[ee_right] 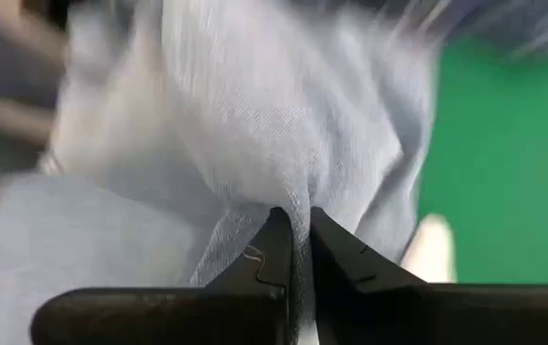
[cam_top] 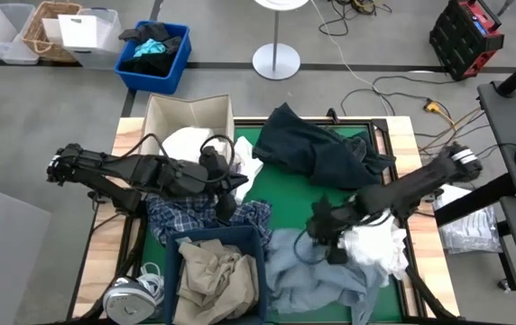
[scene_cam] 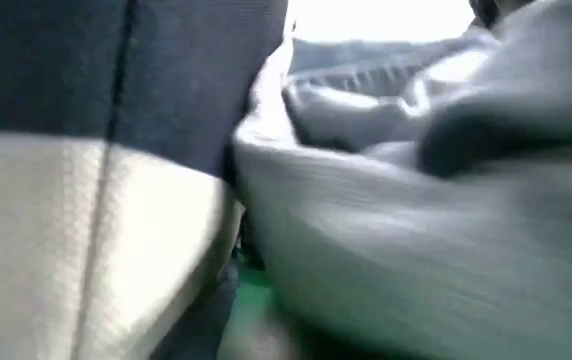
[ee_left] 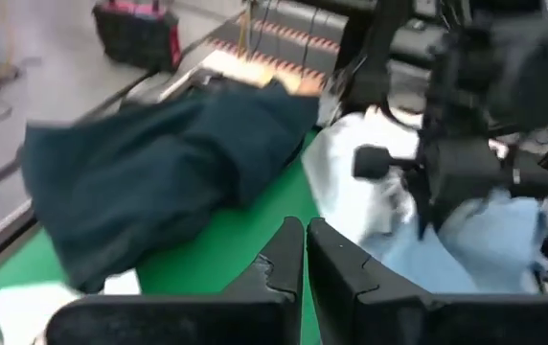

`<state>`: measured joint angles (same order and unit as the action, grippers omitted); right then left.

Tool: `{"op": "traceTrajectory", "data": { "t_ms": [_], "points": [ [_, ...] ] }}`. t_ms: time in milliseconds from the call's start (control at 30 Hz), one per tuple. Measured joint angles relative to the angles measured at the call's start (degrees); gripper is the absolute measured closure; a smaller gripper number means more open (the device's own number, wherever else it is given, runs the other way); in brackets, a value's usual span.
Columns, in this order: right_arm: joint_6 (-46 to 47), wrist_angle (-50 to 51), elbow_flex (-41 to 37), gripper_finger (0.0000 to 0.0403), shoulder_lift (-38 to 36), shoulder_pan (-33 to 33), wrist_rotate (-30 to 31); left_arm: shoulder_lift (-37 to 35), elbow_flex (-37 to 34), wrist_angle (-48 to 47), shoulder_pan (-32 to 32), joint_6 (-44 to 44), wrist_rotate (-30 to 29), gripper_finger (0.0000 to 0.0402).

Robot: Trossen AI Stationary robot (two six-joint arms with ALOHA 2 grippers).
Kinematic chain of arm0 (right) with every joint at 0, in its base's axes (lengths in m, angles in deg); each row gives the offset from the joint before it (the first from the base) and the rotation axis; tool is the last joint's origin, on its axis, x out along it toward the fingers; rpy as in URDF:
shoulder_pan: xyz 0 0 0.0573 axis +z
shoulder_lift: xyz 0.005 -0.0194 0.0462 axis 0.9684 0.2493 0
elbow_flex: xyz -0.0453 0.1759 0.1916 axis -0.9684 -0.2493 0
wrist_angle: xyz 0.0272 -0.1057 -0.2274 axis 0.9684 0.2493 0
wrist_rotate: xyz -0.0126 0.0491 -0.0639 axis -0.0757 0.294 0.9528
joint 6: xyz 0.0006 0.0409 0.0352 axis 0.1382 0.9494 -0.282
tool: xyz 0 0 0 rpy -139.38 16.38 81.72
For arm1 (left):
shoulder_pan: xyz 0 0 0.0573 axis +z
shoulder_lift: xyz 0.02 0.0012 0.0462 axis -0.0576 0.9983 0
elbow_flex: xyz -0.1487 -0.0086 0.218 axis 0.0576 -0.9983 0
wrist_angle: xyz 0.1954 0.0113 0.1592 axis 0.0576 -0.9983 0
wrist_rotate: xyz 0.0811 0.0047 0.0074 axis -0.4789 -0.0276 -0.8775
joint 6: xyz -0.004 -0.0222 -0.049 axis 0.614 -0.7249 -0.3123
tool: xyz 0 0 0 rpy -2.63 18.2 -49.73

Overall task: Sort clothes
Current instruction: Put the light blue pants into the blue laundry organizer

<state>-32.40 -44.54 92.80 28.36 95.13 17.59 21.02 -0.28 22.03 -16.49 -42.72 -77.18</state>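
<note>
Denim, light blue and soft (cam_top: 317,271), lies crumpled at the near edge of the green desk (cam_top: 285,203), just beside a blue bin (cam_top: 260,248) that holds the tan trousers (cam_top: 213,271). The right claw (cam_top: 323,236) sits on its upper edge; in that arm's wrist view the two fingers are closed down to a sliver with a thin pleat of pale blue cloth (ee_right: 284,125) pinched between them. White shirt fabric (cam_top: 375,244) is bunched directly against the right arm, touching the denim.

The hold looks shallow, only a fold at the fingertips, so a lift could let the heavy cloth slide free and drop back in a heap. Because the white shirt lies against the denim, pulling one may drag the other along and put two garments in one pile.

The left claw (cam_top: 231,194) hangs over the plaid shirt (cam_top: 190,217); its fingers are nearly together and hold nothing. From its wrist camera the right arm looms close ahead, so the two arms could collide if both move toward the middle.

A dark navy piece (cam_top: 317,149) is spread across the far side of the desk, and another white shirt (cam_top: 190,144) fills the cardboard box (cam_top: 186,113). Any long sweep across could snag the navy cloth.
</note>
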Motion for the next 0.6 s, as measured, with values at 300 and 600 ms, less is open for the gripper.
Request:
{"op": "traceTrajectory", "data": {
  "t_ms": [300,600],
  "points": [
    [-1.9,-2.6,11.0,0.0393,-12.2,-4.9,19.7,0.1,4.9,6.0,0.1,10.4,-0.2,0.0402],
    [-17.3,-9.0,24.2,0.0393,-11.1,-7.0,24.3,0.2,9.0,9.7,0.3,16.8,-3.9,0.0395]
  ]
}}
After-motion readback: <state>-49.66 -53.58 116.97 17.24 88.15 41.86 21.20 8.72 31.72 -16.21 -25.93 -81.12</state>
